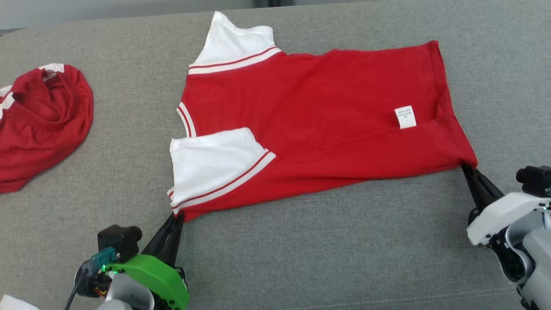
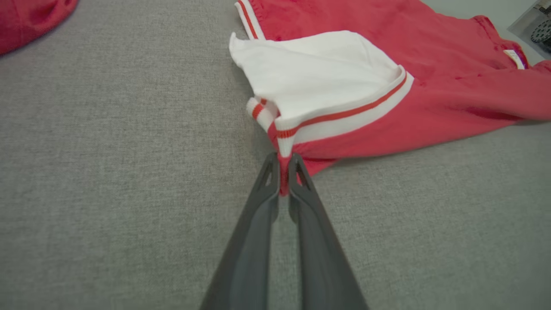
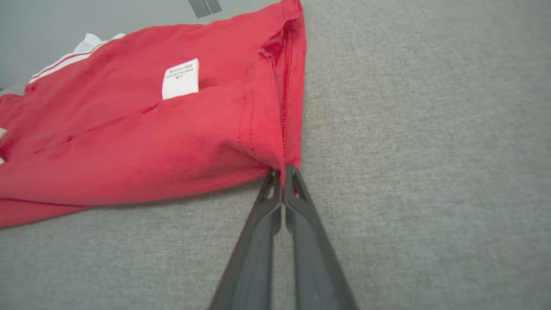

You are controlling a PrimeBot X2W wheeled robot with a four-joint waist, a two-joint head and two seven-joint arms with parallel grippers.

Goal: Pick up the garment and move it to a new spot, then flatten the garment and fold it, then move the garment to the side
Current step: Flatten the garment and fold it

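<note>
- A red knit T-shirt (image 1: 318, 116) with white sleeves and red-striped white cuffs lies spread on the grey woven fabric surface (image 1: 301, 258), mid-frame in the head view. Its neck end is toward the robot's left and its hem toward the right.
- The near sleeve is folded over the red body, and the far sleeve sticks out past the far edge. A small white rectangular care label (image 1: 405, 117) sits on the red cloth near the hem.
- The left gripper (image 1: 175, 217) reaches in low from the lower left, with a bright green wrist cover (image 1: 155, 275) behind it. Its fingers point away from the robot and are tilted slightly rightward.
- Its jaws are pinched together on the T-shirt's near corner, at the cuff of the folded sleeve. The left wrist view shows a sliver of red and white cloth clamped between the tips.
- The right gripper (image 1: 467, 168) comes in from the lower right on a white forearm casing (image 1: 499, 215). Its fingers slant up and leftward in the head view.
- Its jaws are closed on the near hem corner. In the right wrist view the hem seam runs straight into the meeting tips.
- The T-shirt's near edge runs between the two grippers and is held a little off the surface with shallow creases.
- A crumpled red garment with white trim (image 1: 38, 125) lies well apart, at the surface's left end.
</note>
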